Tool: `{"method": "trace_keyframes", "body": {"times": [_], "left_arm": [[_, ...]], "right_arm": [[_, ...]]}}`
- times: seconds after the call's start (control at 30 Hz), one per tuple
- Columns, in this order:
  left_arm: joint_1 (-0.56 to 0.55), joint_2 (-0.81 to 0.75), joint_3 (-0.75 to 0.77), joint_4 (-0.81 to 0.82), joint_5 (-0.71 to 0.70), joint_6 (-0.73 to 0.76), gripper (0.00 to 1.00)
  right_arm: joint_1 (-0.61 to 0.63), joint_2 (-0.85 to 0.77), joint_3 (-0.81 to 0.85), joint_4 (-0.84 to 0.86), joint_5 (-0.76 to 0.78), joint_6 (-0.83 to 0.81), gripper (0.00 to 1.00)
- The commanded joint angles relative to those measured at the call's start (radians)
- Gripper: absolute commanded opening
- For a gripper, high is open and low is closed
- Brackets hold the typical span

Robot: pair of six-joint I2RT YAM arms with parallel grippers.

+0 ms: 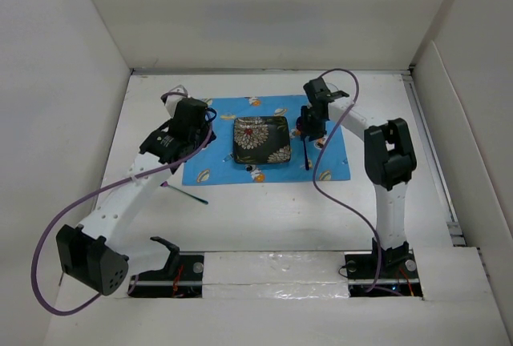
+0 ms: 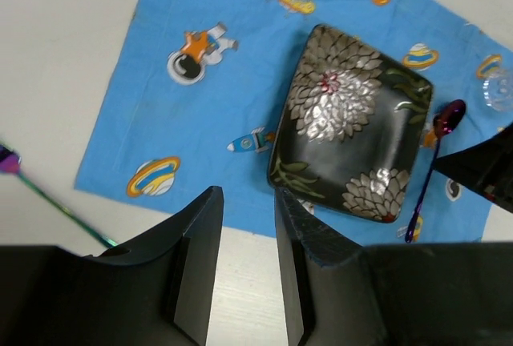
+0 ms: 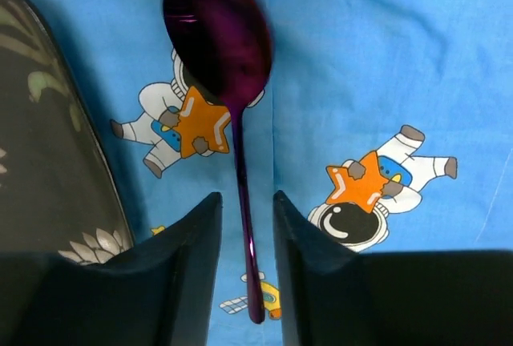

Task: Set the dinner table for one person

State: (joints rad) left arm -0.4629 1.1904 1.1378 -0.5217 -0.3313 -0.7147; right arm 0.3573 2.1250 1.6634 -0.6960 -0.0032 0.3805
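A black square plate (image 1: 261,139) with silver flowers lies in the middle of a blue cartoon-print cloth (image 1: 218,162) on the white dinner table (image 1: 264,218). To its right a purple spoon (image 1: 306,154) lies flat on the cloth. My right gripper (image 3: 246,198) is open, and the spoon's (image 3: 234,114) handle runs between its jaws with a gap on each side. My left gripper (image 2: 247,198) hangs open and empty over the cloth's (image 2: 160,106) left edge, left of the plate (image 2: 353,126). A thin iridescent utensil (image 1: 186,194) lies on the bare table off the cloth's near left corner.
White upright panels (image 1: 72,122) wall in the table at the left, back and right. The iridescent utensil (image 2: 56,202) lies slantwise to the left of my left fingers. The right gripper's dark body (image 2: 481,170) shows beside the spoon (image 2: 433,170).
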Motion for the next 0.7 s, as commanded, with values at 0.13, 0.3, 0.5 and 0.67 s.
{"method": "trace_keyframes", "body": {"times": [0.13, 0.3, 0.5, 0.67], "left_arm": [[0.148, 0.012, -0.048, -0.285, 0.042, -0.186, 0.32], [0.297, 0.005, -0.185, -0.351, 0.101, -0.222, 0.34], [0.297, 0.061, -0.282, -0.292, 0.094, -0.345, 0.38], [0.371, 0.181, -0.319, -0.232, 0.087, -0.390, 0.40]], "right_arm": [[-0.008, -0.212, -0.036, 0.036, 0.011, 0.018, 0.50], [0.025, -0.390, -0.198, 0.118, -0.035, 0.041, 0.50], [0.103, -0.534, -0.290, 0.170, -0.096, 0.061, 0.50], [0.126, -0.579, -0.326, 0.173, -0.110, 0.051, 0.50]]}}
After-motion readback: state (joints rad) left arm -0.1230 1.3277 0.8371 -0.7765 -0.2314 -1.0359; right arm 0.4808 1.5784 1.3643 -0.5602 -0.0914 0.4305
